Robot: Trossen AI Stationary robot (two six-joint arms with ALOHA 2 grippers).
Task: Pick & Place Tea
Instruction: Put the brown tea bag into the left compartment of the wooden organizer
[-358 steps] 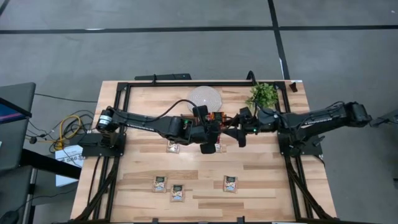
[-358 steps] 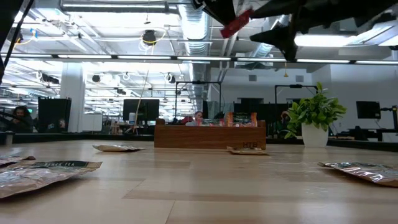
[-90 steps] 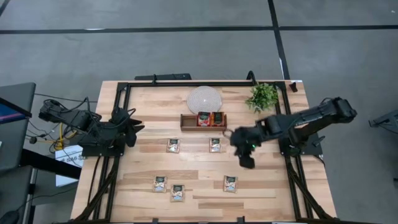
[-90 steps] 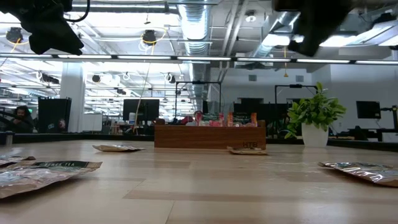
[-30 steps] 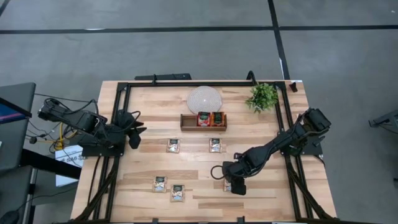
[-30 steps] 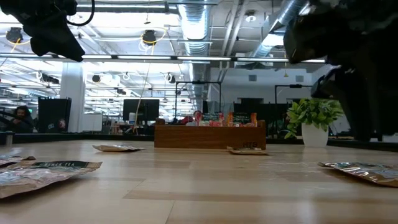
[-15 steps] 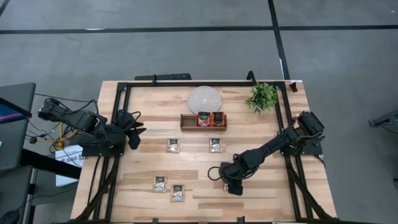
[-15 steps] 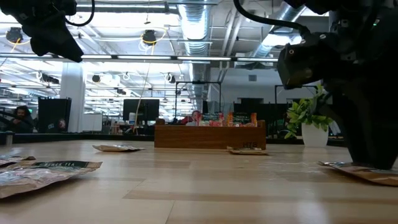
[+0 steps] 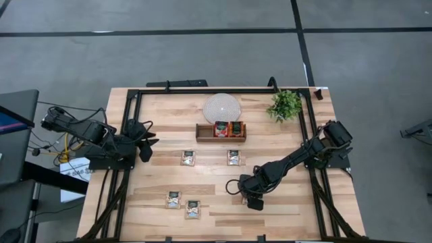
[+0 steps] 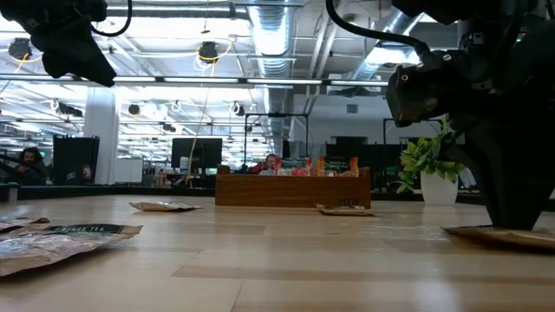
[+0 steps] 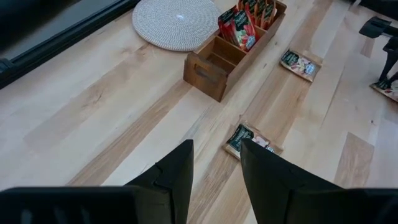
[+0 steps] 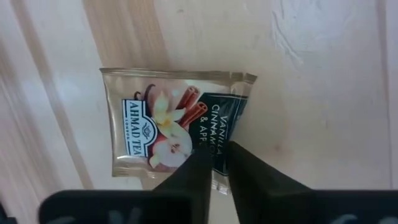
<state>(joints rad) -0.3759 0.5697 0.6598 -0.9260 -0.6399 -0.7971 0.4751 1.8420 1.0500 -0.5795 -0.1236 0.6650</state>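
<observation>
At far left, off the edge of a pale wooden table [image 9: 290,209] framed in black metal bars: left arm folded back, left gripper [image 9: 147,140] in the air above the table's left rim. Two dark fingers [image 11: 177,177] spread apart with bare wood showing in the gap, nothing held.

Just right of that, on the open wood: four small flat square pale tea sachets with dark green print. Two side by side toward the near edge [image 9: 175,199] [image 9: 193,208]. Two more nearer the middle [image 9: 187,158] [image 9: 233,157], well apart from each other.

At centre, toward the far edge: round white woven mat [image 9: 222,107], lying flat. Just in front of it, a brown wooden three-compartment tray [image 9: 205,132], with red tea sachets [image 9: 221,129] standing upright in its middle and right compartments and the left compartment showing only wood.

Right of the mat, near the far right corner: small green potted plant [image 9: 285,103].

On the right: right arm stretched from the table's right side diagonally down toward the near middle, right gripper [image 9: 251,200] lowered to the tabletop. Fingers [image 12: 249,177] drawn nearly together, pinching the edge of one more pale sachet with apple and cinnamon artwork [image 12: 168,124]. Sachet lying flat on the wood, right of the two near ones, mostly hidden under the gripper from above.
</observation>
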